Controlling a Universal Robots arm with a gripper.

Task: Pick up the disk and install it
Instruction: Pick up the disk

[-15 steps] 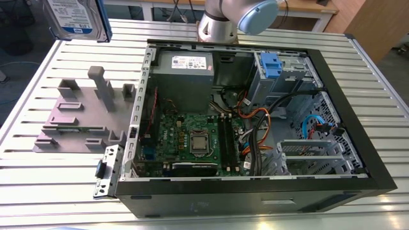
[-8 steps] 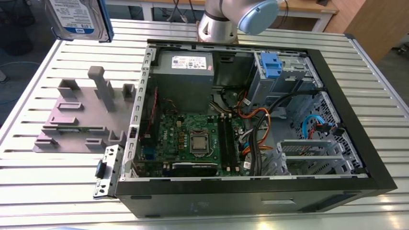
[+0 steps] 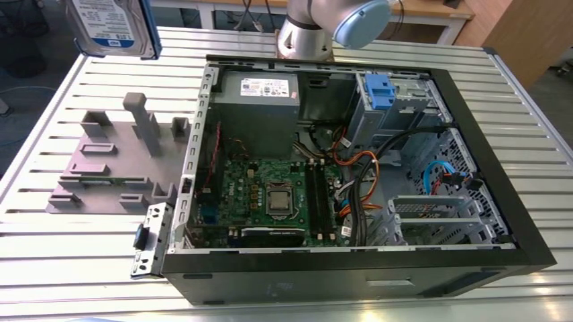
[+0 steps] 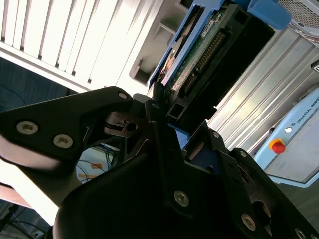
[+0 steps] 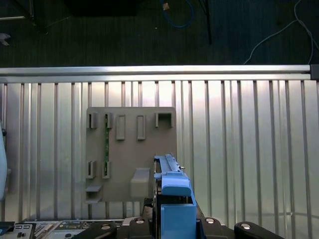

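Blue-railed, the disk (image 3: 112,25) is held clamped in the jaws of the gripper (image 4: 164,112), high over the grey slotted holder (image 3: 112,164) on the desk (image 3: 90,241).

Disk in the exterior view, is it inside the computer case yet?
No: in the exterior view the disk is up in the air above the holder, outside the case.

**Open above, crowded inside**

Free air over the slatted table (image 3: 54,221) and above the posts of the grey holder (image 3: 117,168), with the disk (image 3: 112,27) clamped in the gripper (image 4: 159,129) well over them. Open-sided computer case (image 3: 358,278): clear from above, but tight at the drive bay (image 3: 412,100), blue bracket (image 3: 380,90) on it, loose cables (image 3: 358,164) just beside, power supply (image 3: 259,100) near.
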